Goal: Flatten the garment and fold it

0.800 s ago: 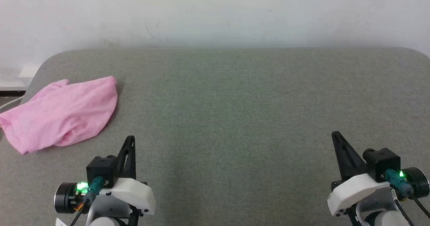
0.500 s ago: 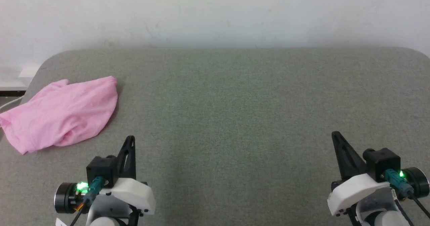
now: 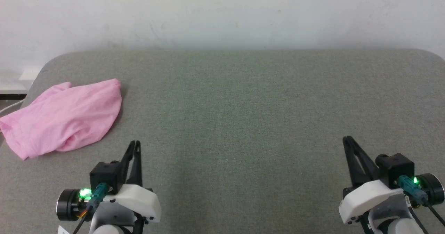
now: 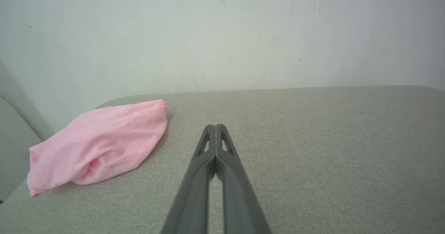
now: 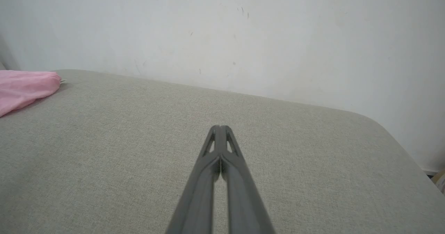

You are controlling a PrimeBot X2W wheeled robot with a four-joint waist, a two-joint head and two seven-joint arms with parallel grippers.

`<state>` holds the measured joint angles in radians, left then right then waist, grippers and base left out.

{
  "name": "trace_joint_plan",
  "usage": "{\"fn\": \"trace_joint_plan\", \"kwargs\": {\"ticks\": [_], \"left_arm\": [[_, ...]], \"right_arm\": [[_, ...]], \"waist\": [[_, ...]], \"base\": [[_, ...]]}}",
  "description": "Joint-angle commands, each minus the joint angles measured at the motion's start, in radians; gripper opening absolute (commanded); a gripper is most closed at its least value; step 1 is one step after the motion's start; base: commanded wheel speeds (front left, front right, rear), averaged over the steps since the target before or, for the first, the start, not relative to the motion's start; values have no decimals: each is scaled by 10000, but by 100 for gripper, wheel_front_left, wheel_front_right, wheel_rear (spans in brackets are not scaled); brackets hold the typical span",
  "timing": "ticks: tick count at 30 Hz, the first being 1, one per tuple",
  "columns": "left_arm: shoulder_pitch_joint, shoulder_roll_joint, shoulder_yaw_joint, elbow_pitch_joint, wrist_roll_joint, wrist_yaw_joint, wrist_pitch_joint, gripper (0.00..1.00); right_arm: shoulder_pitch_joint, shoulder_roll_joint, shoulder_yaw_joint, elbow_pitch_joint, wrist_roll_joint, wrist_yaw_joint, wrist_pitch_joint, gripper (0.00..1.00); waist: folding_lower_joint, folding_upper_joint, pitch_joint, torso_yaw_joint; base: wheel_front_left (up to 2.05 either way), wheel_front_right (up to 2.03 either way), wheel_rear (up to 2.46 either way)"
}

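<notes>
The garment [image 3: 64, 117] is a light pink, crumpled heap at the far left of the grey padded table [image 3: 243, 105], close to its left edge. The left wrist view has the garment [image 4: 97, 145] to the left of my fingers; in the right wrist view a pink corner of the garment [image 5: 24, 88] lies at the far left. My left gripper [image 3: 135, 143] hovers near the front, right of and nearer than the cloth, barely open and empty, its tips [image 4: 216, 127] almost touching. My right gripper [image 3: 347, 139] stands at the front right, barely open and empty, far from the cloth.
A pale wall [image 3: 222, 15] rises right behind the table's far edge. The table's rounded corners sit at the back left [image 3: 52, 62] and back right [image 3: 434, 53]. A white object [image 3: 29, 73] and a dark ledge lie off the left edge.
Both grippers' fingers show a slight split in the head view, as the grippers have just begun to open. The garment lies as before.
</notes>
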<state>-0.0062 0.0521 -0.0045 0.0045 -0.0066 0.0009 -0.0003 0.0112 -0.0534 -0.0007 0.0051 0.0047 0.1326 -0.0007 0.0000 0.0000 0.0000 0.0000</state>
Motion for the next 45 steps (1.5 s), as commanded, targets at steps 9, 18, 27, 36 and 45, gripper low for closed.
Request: {"fn": "trace_joint_plan", "kwargs": {"ticks": [9, 18, 27, 36, 45], "left_arm": [[-51, 1, -120, 90, -45, 85, -97, 100], [-151, 24, -250, 268, -129, 222, -283, 100], [-209, 62, -327, 383, -251, 388, -480, 100], [-250, 103, -415, 477, -380, 547, -677, 100], [-292, 155, -512, 595, -518, 696, -869, 100]], "right_arm": [[-8, -2, -27, 21, 47, 1, -85, 100], [-8, 0, -71, 49, 86, -1, -218, 100], [-54, 3, -45, 67, 104, -2, -312, 100], [-100, 6, -7, 67, 117, -4, -378, 100], [-138, 8, 54, 88, 203, -5, -484, 100]], "waist": [[0, 0, 1, 34], [0, 0, 11, 346], [0, 0, 63, 900], [0, 0, 113, 1517], [0, 0, 103, 2052]], "base": [[0, 0, 0], [0, 0, 0], [0, 0, 0], [0, 0, 0], [0, 0, 0]]}}
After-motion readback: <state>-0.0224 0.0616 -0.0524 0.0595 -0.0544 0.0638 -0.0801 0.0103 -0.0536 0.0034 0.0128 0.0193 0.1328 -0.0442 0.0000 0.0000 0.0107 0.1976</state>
